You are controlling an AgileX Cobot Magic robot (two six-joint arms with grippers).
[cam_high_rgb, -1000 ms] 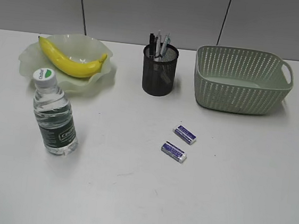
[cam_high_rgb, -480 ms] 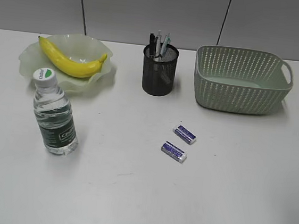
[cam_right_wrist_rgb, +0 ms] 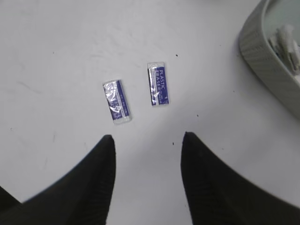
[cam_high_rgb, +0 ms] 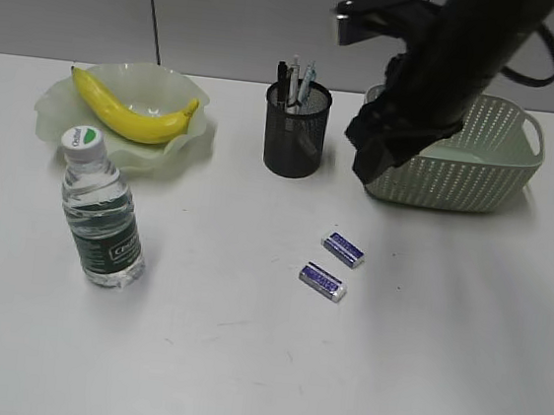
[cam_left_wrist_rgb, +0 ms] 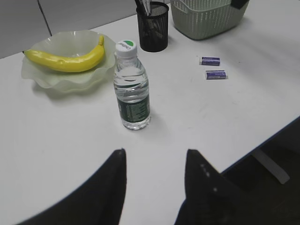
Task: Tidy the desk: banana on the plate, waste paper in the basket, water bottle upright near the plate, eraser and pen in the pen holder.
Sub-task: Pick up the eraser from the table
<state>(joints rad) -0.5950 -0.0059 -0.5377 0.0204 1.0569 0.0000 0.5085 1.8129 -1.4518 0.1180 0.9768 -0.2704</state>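
Black right hand (cam_right_wrist_rgb: 146,154): brought in over the counter (cam_high_rgb: 439,363) within the last second, absent from the exterior view before; fingers apart, nothing held. Two purple-sleeved erasers, (cam_right_wrist_rgb: 117,101) and (cam_right_wrist_rgb: 158,90), lie flat just ahead of it, near each other but apart. Waste paper (cam_right_wrist_rgb: 285,40) seen inside the basket (cam_high_rgb: 451,152). Banana (cam_high_rgb: 128,113) on plate (cam_high_rgb: 168,156); water bottle (cam_high_rgb: 101,209) upright nearby; pen holder (cam_high_rgb: 295,130) stocked with pens. Left hand (cam_left_wrist_rgb: 154,185): apart, empty, held back. Judged remaining: erasers only.
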